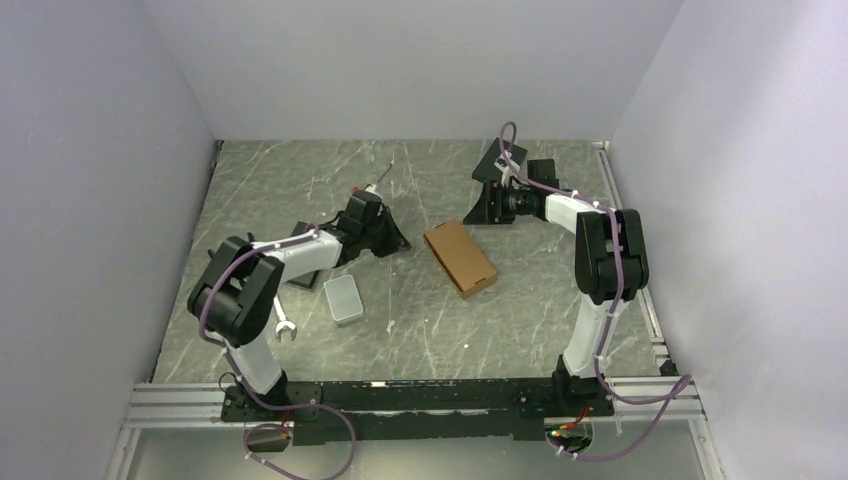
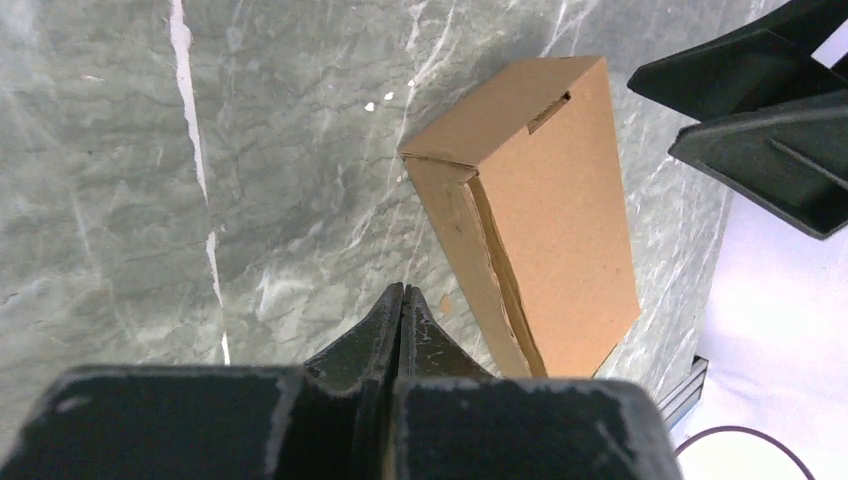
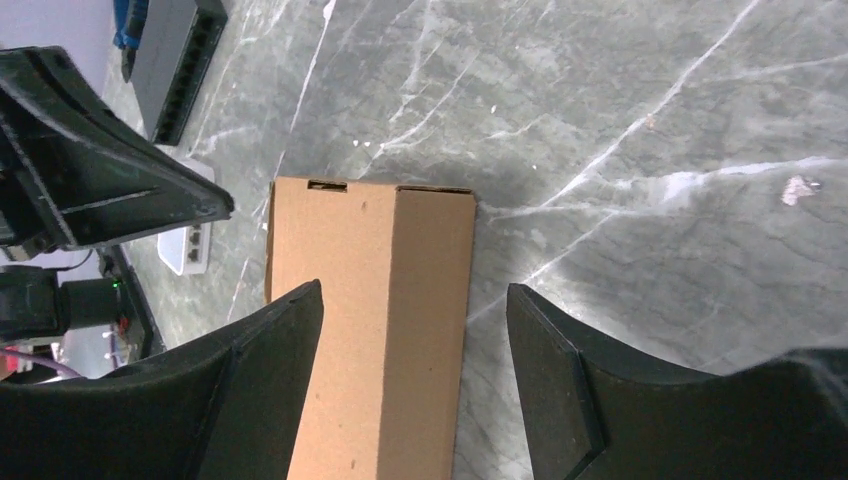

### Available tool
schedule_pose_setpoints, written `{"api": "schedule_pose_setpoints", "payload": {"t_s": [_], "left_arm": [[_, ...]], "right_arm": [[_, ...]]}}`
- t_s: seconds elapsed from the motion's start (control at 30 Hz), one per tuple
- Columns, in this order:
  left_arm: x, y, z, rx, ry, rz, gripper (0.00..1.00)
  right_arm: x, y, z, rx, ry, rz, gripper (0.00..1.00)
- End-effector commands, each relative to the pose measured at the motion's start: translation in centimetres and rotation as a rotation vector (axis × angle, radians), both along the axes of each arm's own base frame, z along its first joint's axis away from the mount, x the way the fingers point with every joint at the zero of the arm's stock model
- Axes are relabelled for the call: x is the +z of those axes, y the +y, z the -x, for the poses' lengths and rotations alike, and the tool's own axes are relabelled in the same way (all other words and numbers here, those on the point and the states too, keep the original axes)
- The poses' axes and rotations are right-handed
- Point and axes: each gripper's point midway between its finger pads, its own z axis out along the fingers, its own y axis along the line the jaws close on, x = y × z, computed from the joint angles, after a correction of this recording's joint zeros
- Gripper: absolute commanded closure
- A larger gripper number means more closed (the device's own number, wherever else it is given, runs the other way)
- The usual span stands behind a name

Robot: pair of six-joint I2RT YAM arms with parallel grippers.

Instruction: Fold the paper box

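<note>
Paper box [image 1: 460, 258] of tan-brown cardboard, flat on the grey marbled table [image 1: 300, 190] between my arms: probably light, crushable, best pinched across its long sides by my gaping right gripper [image 3: 415, 288]; left gripper [image 2: 402, 300] closed, empty.

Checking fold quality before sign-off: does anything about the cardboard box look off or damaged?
The paper box lies closed, but in the left wrist view its long side seam gapes slightly: a flap edge is not flush. No tears or crushing show.
</note>
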Motion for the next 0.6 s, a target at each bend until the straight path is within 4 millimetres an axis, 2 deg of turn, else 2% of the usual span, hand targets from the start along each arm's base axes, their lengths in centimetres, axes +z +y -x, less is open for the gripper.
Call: {"api": "schedule_pose_setpoints", "payload": {"t_s": [0.0, 0.17, 0.27, 0.37, 0.47, 0.57], "left_arm": [[-0.5, -1.3, 0.4, -0.018, 0.112, -0.010, 0.98], [-2.4, -3.0, -0.5, -0.055, 0.188, -0.103, 1.00], [-2.4, -5.0, -2.0, -0.092, 0.174, -0.114, 1.00], [-2.2, -6.8, -3.4, -0.128, 0.176, -0.145, 1.00], [-1.5, -8.0, -4.6, -0.139, 0.156, -0.168, 1.00], [-1.2, -7.3, -4.5, -0.129, 0.142, -0.201, 1.00]], "right_arm": [[0.4, 1.3, 0.1, 0.029, 0.003, -0.066, 0.30], [-1.5, 2.1, 0.5, 0.053, 0.041, -0.030, 0.36], [-2.2, 3.6, 1.6, 0.103, 0.041, 0.009, 0.51], [-2.4, 4.5, 2.0, 0.124, 0.031, 0.051, 0.59], [-2.3, 4.6, 2.2, 0.127, 0.020, 0.067, 0.60], [-1.9, 4.2, 1.9, 0.119, 0.007, 0.079, 0.56]]}}
